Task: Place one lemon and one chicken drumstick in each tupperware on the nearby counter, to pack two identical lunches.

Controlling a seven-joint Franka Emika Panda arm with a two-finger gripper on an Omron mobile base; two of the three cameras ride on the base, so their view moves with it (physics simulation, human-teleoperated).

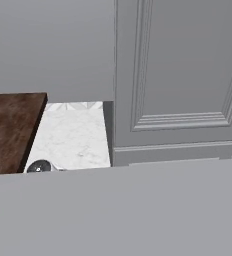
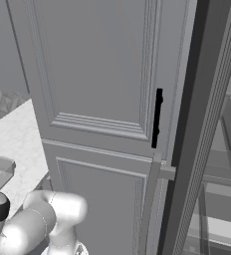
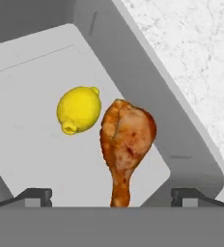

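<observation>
Golden-brown drumstick (image 3: 126, 144) lies in the tupperware (image 3: 133, 72) touching the lemon (image 3: 78, 110), on the marble tabletop (image 3: 191, 58). My gripper (image 3: 111, 195) hangs spread above; lifting carelessly, I could clip the bone end.

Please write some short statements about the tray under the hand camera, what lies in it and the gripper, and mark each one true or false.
1. A yellow lemon lies inside the shallow light-grey rectangular tray. True.
2. The browned chicken drumstick lies on the white grey-veined marble counter, outside the tray. False: it lies in the tray beside the lemon.
3. The gripper is open, its fingertips apart on either side of the drumstick's thin end. True.
4. The tray holds two lemons. False: the hand view shows one lemon.
5. The tray stands on the dark brown wooden surface. False: it stands on the marble counter.
</observation>
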